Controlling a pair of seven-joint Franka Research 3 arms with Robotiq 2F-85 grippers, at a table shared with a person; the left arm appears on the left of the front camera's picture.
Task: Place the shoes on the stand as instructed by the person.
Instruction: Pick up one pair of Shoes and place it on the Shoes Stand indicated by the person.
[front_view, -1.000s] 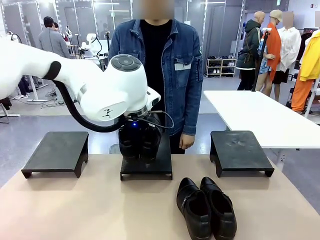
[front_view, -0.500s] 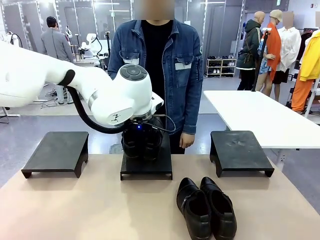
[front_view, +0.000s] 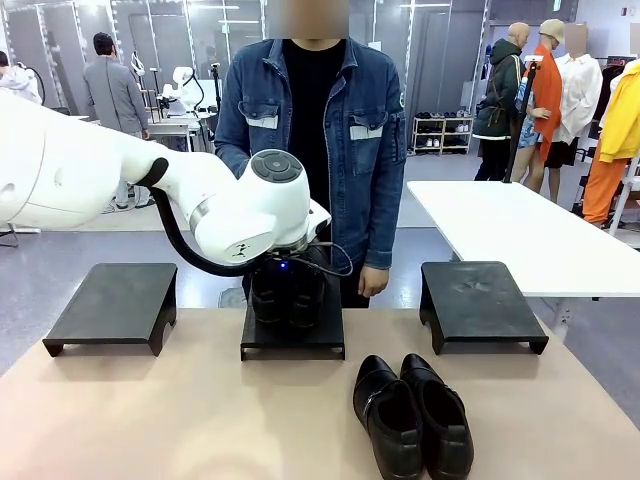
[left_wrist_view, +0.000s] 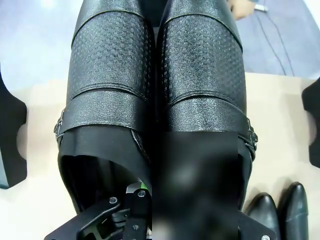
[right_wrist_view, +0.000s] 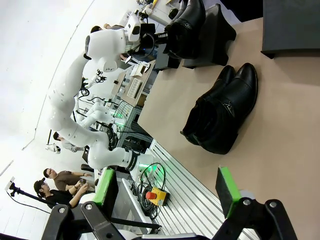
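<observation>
Tan table (front_view: 150, 420) runs between the robot and the person (front_view: 315, 150) at its far edge. Left stand (front_view: 112, 302) is low and black. At the middle stand (front_view: 292, 338), the left gripper (left_wrist_view: 140, 200) is clamped tight on the heel end of the held pair (front_view: 288, 292). These shoes are glossy black with embossed vamps and buckled straps, toes aimed toward the person. Second pair (front_view: 412, 418) lies side by side on the table, long axes near-to-far, toes toward the stands. Right stand (front_view: 480, 300) sits beyond. Right gripper (right_wrist_view: 165, 182) hovers, fingers spread.
</observation>
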